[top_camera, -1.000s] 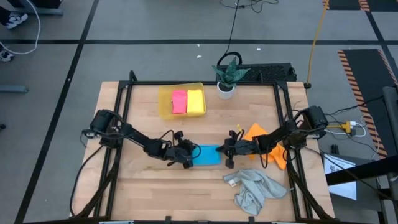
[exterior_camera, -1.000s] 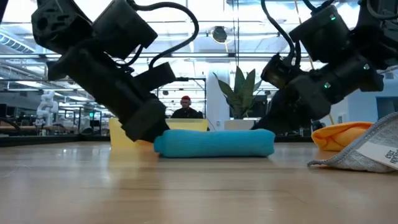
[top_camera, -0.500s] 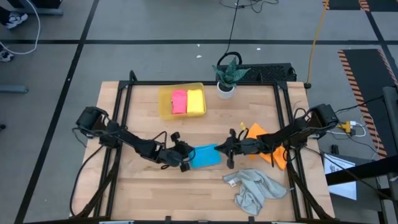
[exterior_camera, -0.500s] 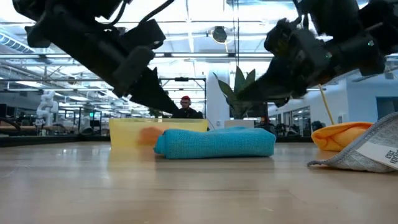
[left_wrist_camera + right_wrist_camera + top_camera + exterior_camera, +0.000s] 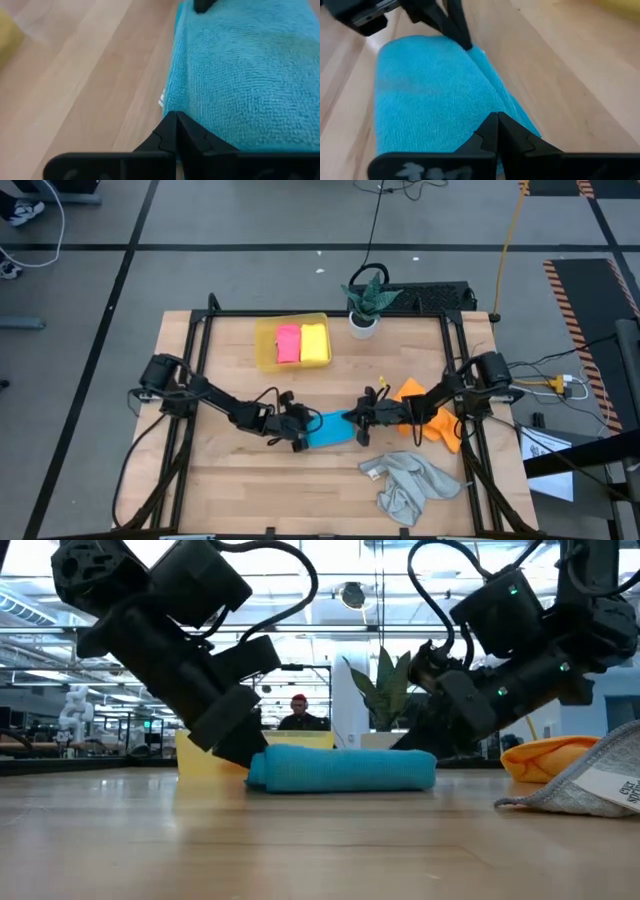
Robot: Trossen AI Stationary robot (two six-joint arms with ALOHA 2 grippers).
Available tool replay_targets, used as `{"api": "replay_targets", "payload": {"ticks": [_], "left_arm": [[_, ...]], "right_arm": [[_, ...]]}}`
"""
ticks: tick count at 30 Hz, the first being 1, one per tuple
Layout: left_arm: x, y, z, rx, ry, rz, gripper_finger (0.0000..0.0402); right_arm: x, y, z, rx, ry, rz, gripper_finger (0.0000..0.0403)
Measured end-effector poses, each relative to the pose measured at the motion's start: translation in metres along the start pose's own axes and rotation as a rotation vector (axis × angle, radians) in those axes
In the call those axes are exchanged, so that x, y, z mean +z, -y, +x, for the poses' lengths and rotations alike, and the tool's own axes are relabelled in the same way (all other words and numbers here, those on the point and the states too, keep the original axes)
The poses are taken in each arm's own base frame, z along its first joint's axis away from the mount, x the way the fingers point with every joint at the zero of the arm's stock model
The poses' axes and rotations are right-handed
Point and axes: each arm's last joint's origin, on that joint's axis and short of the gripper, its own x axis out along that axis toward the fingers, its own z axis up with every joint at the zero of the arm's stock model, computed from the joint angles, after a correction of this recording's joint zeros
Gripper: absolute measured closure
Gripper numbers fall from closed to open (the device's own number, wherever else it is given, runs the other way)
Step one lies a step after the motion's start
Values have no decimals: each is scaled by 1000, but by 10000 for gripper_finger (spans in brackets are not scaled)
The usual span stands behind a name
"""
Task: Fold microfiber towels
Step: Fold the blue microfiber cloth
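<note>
Left gripper [image 5: 300, 432] down at the near-left end of the blue towel [image 5: 331, 430], fingers pinched together with the tips at the cloth's edge; whether any fabric sits between them cannot be told. Right gripper [image 5: 357, 425] at the opposite end, also pinched tight, tips on the towel's right edge. Blue towel mid-table [image 5: 230, 480], already doubled into a thick pad, lying flat between the two grippers in the low view.

Seemingly the last squaring-up or pick-up of this towel. To do it well: keep both tips low and level on the wood, take both layers at each end rather than only the top one, and move the two ends together so the fold does not skew or spring open. Lift only once both sides feel matched; a one-sided pull would likely drag the pad out of square.

Pink towel [image 5: 288, 343] and yellow towel [image 5: 315, 342] folded side by side in the tray [image 5: 264, 350]. Orange towel [image 5: 440, 425] under the right arm, unfolded; grey towel [image 5: 408, 485] crumpled near the front right.
</note>
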Motion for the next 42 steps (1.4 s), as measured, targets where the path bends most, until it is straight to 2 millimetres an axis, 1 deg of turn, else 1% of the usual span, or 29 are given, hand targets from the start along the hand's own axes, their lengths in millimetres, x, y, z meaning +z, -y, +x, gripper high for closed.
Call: {"api": "replay_targets", "payload": {"ticks": [3, 8, 12, 15, 18, 20, 24, 28, 30, 32, 37, 39, 42], "left_arm": [[-3, 0, -1, 21, -20, -6, 398], [1, 2, -11, 34, -3, 19, 387], [12, 4, -27, 32, 63, 11, 394], [18, 5, -34, 27, 99, 1, 398], [22, 6, -37, 17, 130, -12, 390], [25, 7, -38, -1, 151, -13, 387], [24, 7, -30, -35, 144, 11, 396], [13, 5, -15, -32, 85, 15, 393], [4, 5, -8, -18, 43, 21, 387], [0, 6, -3, -11, 27, 17, 384], [-1, 6, -2, -5, 15, 19, 391], [-1, 6, -3, -7, 14, 27, 398], [-2, 7, -4, -8, 11, 39, 395]], "right_arm": [[-1, 0, 0, -4, -12, 8, 403], [3, -3, -3, 7, 2, 10, 403], [18, -10, -12, 42, 77, -7, 403], [28, -14, -18, 64, 126, -14, 403], [29, -15, -18, 74, 128, -16, 403], [27, -15, -13, 69, 113, -20, 403], [19, -14, 0, 47, 70, -30, 403], [13, -10, 11, 21, 44, -39, 403], [10, -6, 13, 6, 26, -34, 403], [7, -4, 15, -4, 9, -24, 403], [0, -2, 18, -14, -14, -22, 403], [0, -1, 18, -15, -17, -48, 403], [3, -2, 17, -10, -8, -97, 403]]}}
